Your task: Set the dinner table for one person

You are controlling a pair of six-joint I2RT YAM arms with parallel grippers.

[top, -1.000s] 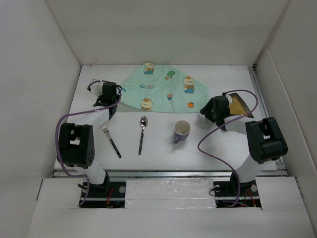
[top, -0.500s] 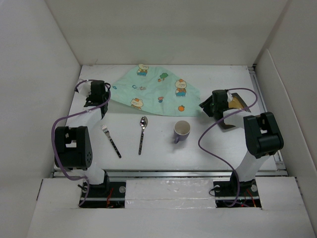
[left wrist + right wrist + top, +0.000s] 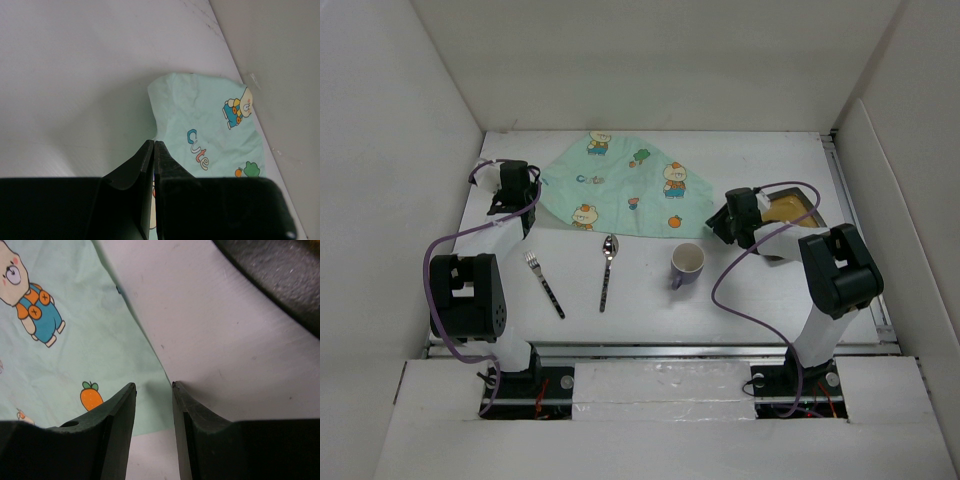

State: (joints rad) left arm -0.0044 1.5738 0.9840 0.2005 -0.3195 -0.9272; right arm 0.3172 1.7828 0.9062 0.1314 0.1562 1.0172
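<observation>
At the far middle of the white surface (image 3: 640,310), which spans the whole work area, lies the placemat (image 3: 620,190). I judge laying it is the step in hand. Next it needs drawing flat toward the cup (image 3: 687,263) and spoon (image 3: 607,268). My left fingers (image 3: 147,155) are pressed together on its corner. My right fingers (image 3: 127,395) stand narrowly apart at its opposite edge, visibly clamping nothing.

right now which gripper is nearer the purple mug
Right. The right gripper is just beyond and right of the purple mug; the left gripper is far left, at the bear-print placemat.
</observation>
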